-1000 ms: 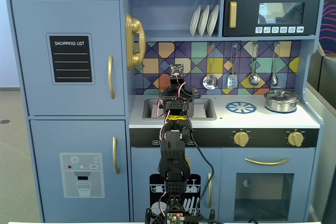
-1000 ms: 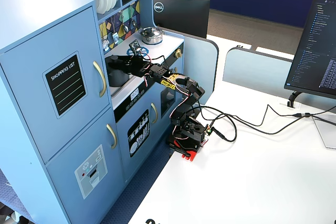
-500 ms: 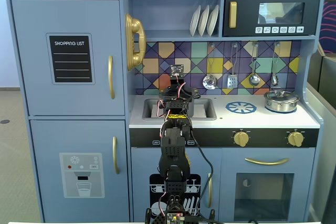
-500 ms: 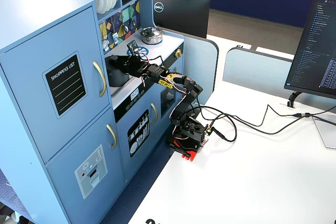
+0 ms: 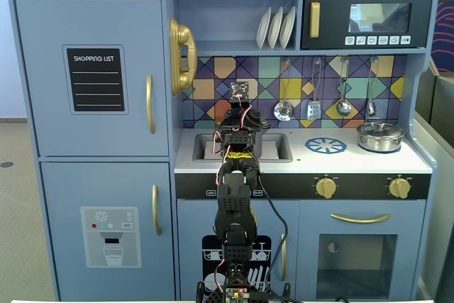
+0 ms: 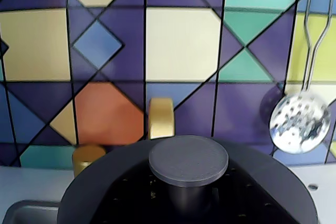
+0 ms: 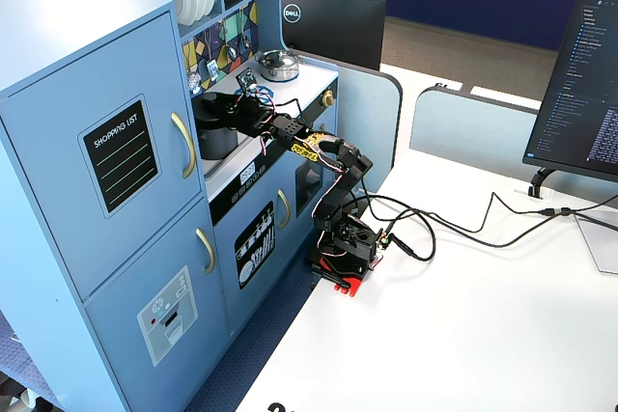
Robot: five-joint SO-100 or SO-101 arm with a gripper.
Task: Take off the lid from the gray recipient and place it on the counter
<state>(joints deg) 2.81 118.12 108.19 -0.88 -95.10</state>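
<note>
1. Closest to the camera in the wrist view is the lid (image 6: 189, 203), a big dark round disc filling the bottom middle of the frame, with its flat round knob (image 6: 188, 160) sticking up in the middle

2. The gripper's dark fingers show at the bottom of the wrist view, around the knob, but I cannot tell if they are wide, narrow, or pinching the knob; the knob sits very close below the camera, so I think the gripper is right at the lid

3. In a fixed view the arm (image 5: 234, 204) reaches up from the bottom middle of the frame and hides most of the pot

4. In the other fixed view the gray recipient (image 7: 216, 132) stands in the upper left of the frame, by the sink, and the lid (image 7: 214, 102) looks to be on top of it, with the gripper (image 7: 232, 108) just beside it

5. So I think the job has hardly started: the lid is not off yet, and lifting it and putting it down are both left to do

6. The counter (image 5: 355, 159) is white, with a bare part right of the sink (image 5: 273, 148) near the blue burner ring (image 5: 325, 145)

7. Farther right sits the shiny silver pot (image 5: 380, 136), which is not the one to open

8. Farthest back is the colorful tile wall (image 6: 105, 51), with a holey silver spoon (image 6: 299, 121) hanging at the right of the wrist view
</note>
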